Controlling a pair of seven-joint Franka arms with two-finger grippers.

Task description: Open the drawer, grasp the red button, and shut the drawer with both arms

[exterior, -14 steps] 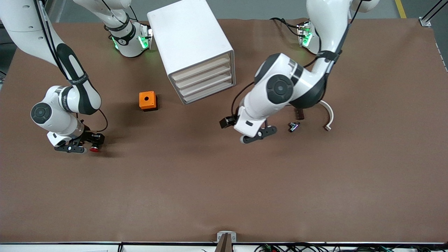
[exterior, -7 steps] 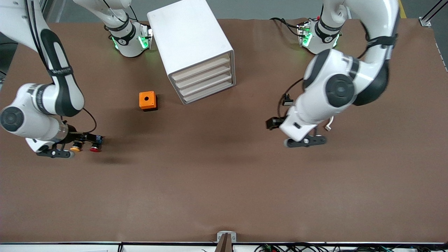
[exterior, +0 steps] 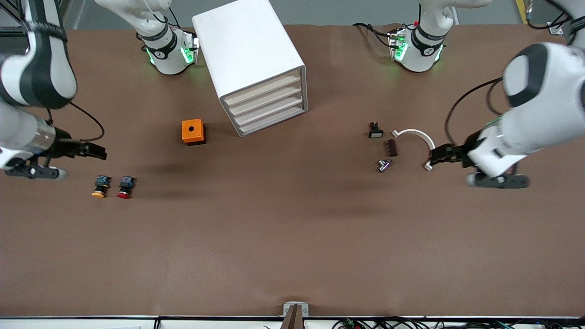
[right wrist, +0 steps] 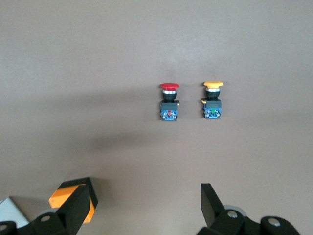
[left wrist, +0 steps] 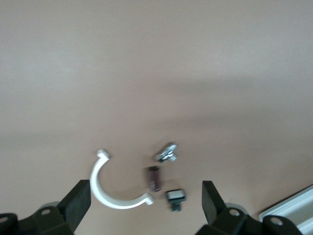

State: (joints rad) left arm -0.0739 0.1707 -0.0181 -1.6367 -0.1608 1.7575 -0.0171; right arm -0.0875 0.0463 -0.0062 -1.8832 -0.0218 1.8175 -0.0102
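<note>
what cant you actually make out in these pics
- Drawer unit, front view: all four drawers look pushed in, so their contents are hidden.
- Small parts beside the white curved piece, front view and left wrist view: too small to identify.
- Right arm, front view: partly cut off by the frame edge.
- Left gripper, front view: blurred. It holds nothing.
- Red button, right wrist view: markings unreadable.

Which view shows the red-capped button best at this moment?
The right wrist view: the red-capped button lies in plain sight, cap, black body and blue bits distinct, beside the yellow-capped button. The front view shows it small, lying on the table. The left wrist view does not show it.
</note>
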